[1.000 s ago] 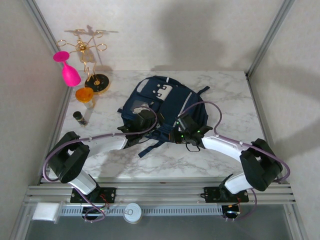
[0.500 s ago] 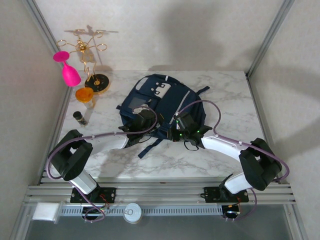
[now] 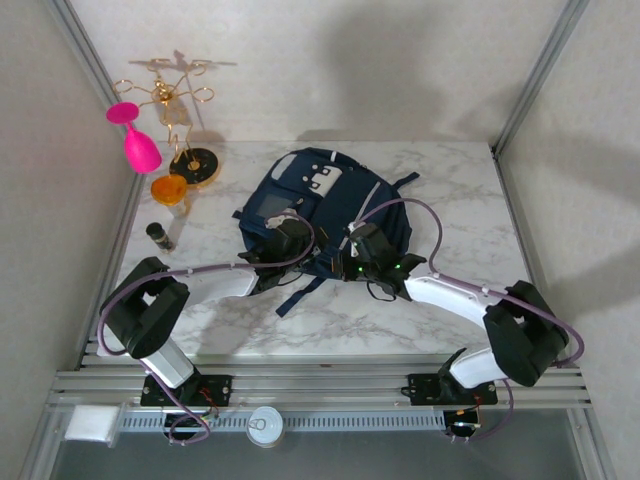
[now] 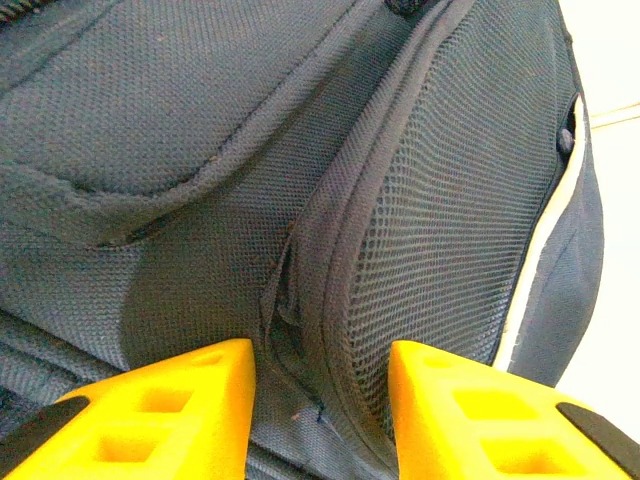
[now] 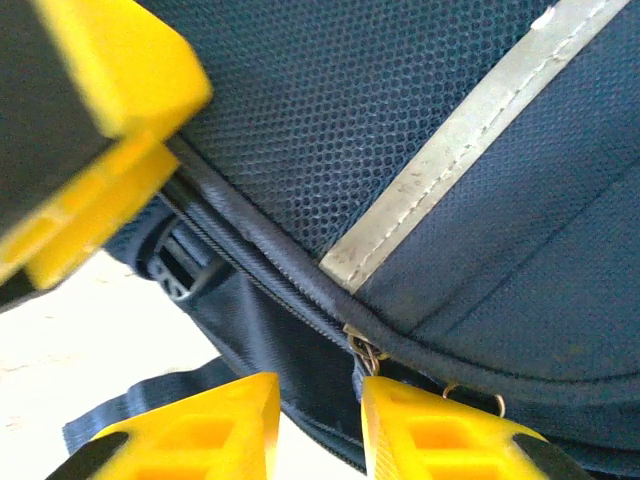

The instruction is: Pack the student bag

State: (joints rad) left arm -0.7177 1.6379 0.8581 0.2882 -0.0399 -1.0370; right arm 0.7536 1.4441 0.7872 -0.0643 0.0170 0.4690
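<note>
Table (image 3: pixel 470 200) margin around student bag (image 3: pixel 345 195)

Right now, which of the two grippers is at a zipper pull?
The right gripper: a small metal zipper pull lies just ahead of its fingertips. The left gripper straddles a fabric seam of the student bag instead.

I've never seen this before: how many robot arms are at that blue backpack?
2. The left arm reaches from the left, the right arm from the right, both onto the student bag.
</note>
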